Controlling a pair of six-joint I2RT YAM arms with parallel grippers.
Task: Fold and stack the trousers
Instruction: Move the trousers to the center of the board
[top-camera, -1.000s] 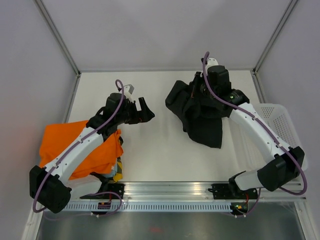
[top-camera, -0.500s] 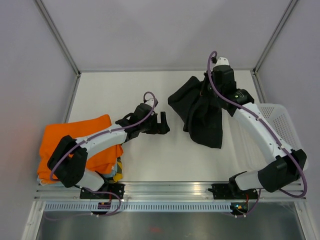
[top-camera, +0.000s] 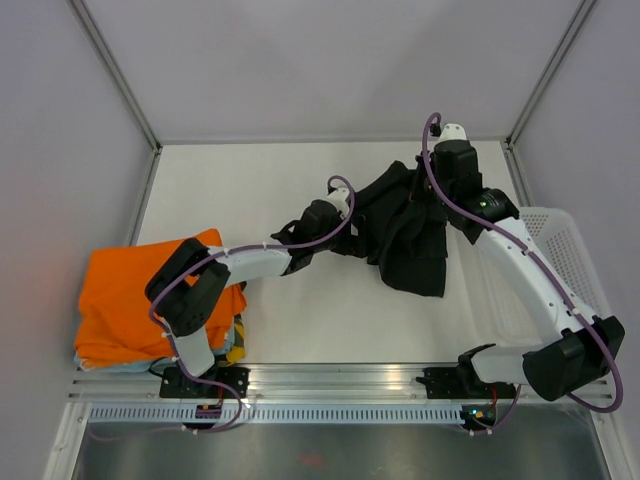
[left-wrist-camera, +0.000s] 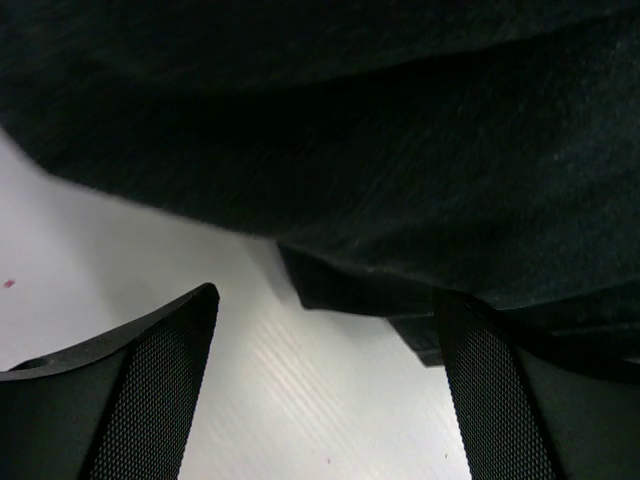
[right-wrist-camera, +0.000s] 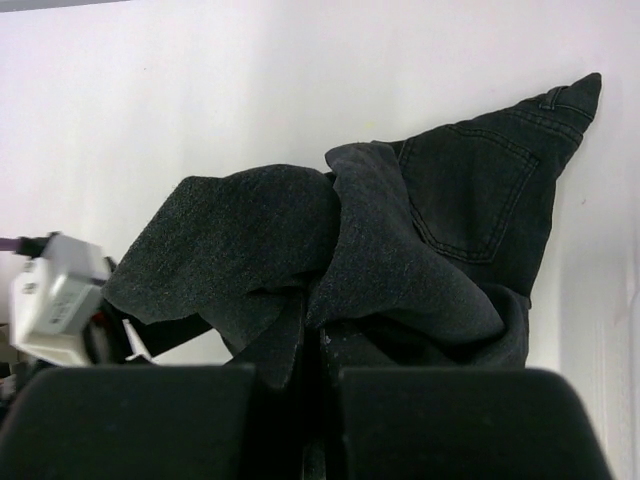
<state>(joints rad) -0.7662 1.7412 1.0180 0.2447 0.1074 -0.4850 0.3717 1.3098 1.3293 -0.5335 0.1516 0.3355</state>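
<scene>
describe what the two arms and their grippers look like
The left arm and right arm both have white tubular links, chunky black joints and a purple cable looped along them. The left gripper has black fingers with mesh-textured pads. The right gripper looks black and blocky.

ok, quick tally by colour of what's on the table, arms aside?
Black fabric trousers: 1
Bright orange folded garment: 1
White plastic mesh basket: 1
Yellow cloth edge peeking from under the orange garment: 1, too hidden to tell what it is
Total: 4
</scene>
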